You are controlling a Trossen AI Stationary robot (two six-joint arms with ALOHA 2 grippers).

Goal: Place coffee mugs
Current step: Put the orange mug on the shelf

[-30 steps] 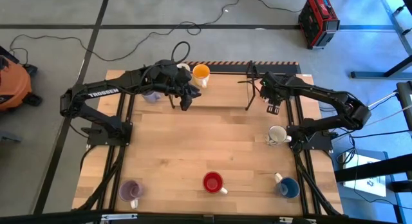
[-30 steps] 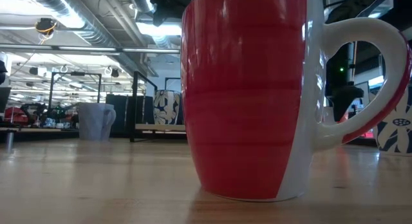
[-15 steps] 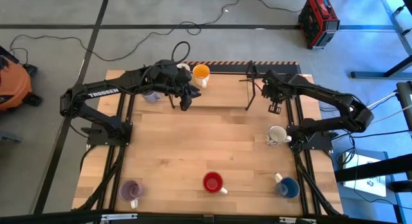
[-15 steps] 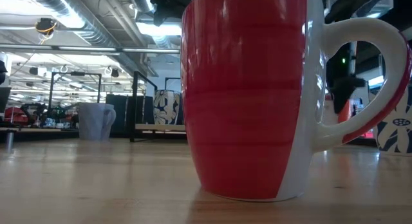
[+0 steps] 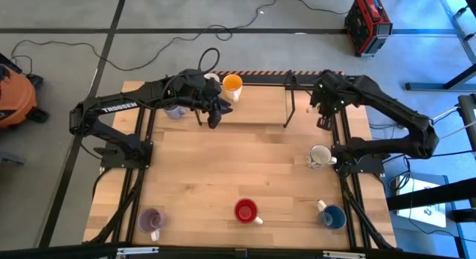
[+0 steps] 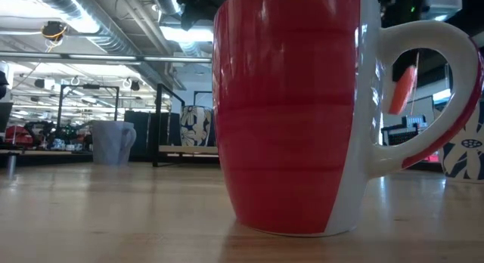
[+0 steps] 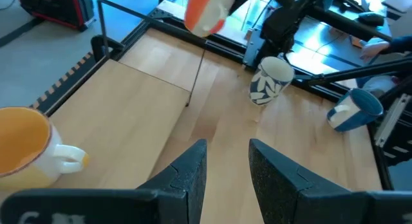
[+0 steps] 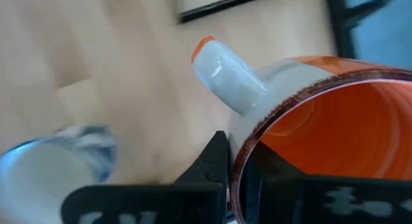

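My right gripper (image 5: 324, 116) is near the table's far right corner, shut on the orange-red mug (image 7: 205, 10), which is in the air. My left gripper (image 7: 226, 166) is open over the far-left middle, touching nothing. The yellow-orange mug (image 5: 233, 84) stands close beside it at the far edge. One pale purple mug (image 5: 175, 110) is partly hidden under the left arm. The patterned cream mug (image 5: 321, 155) stands by the right edge. The red mug (image 5: 246, 210), the blue mug (image 5: 332, 216) and another pale purple mug (image 5: 151, 220) stand upright along the near edge. My right gripper holds the orange-red mug by its rim (image 8: 248, 150), right beside the handle (image 8: 225, 76). One finger (image 8: 212, 166) lies against the outside of the wall; the other is inside the mug. The mug is lifted clear of the table and tilted.
Thin black posts (image 5: 288, 110) and a raised wooden strip stand along the far edge between the arms. The table's middle (image 5: 245, 155) is bare wood. The red mug (image 6: 291, 112) fills the low view.
My right gripper has risen and moved toward the far right corner, carrying the orange-red mug up with it. In the low view the dark gripper climbed higher and the mug now shows where it was. The left arm kept still.
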